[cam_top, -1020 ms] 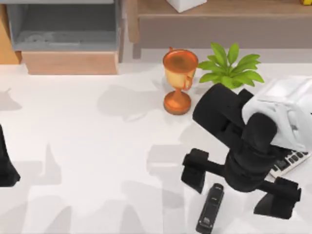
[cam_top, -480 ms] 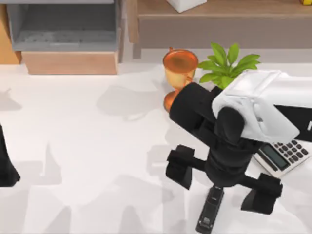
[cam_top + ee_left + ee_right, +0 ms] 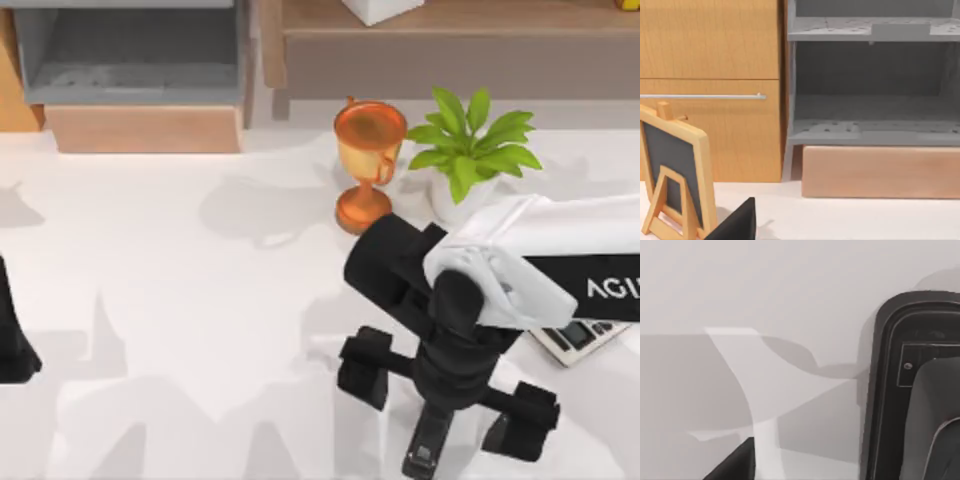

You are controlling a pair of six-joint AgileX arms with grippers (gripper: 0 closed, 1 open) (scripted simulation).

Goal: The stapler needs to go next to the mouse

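At the near edge of the white bench [image 3: 180, 300], the slim black stapler [image 3: 428, 448] lies under the right gripper [image 3: 445, 398], whose fingers are spread wide astride it, so this looks like the reach, with closing next.

Legible marking: white letters "AGI", cut off at the frame edge, on the black section of the right arm [image 3: 600, 288], at the table's right side; nothing else readable
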